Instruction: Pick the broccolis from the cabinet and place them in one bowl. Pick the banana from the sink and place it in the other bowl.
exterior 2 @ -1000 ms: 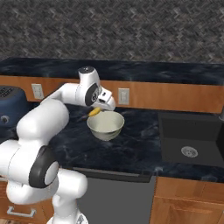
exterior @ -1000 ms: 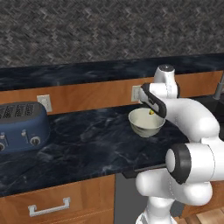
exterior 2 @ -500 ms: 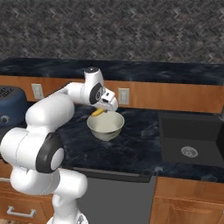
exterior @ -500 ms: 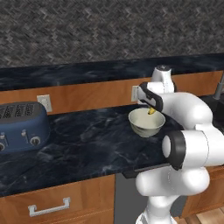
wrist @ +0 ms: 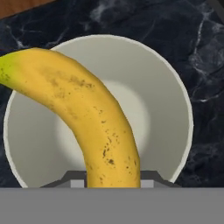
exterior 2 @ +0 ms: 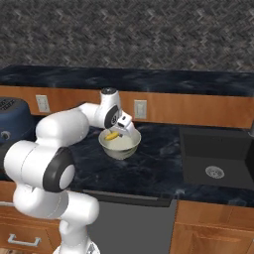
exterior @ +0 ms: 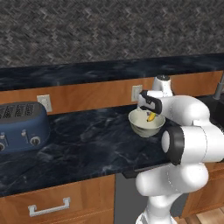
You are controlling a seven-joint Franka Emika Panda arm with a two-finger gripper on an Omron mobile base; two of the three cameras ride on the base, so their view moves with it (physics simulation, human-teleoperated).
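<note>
**Banana held over cream bowl**

Gripper [wrist: 113, 181] pinching the banana [wrist: 87, 122] at one end, fingers pressed against its sides. Banana curving away from the hand, hanging directly above the hollow of the cream bowl [wrist: 175, 87]. Bowl sitting straight below the hand on the dark counter [wrist: 131, 17].

Dark blue-black marbled stone counter [exterior: 87, 148] runs wall to wall here; a pale cream round bowl [exterior: 146, 124] sits on it, a navy blue toaster [exterior: 19, 127], apparently slotted, well off left.
</note>
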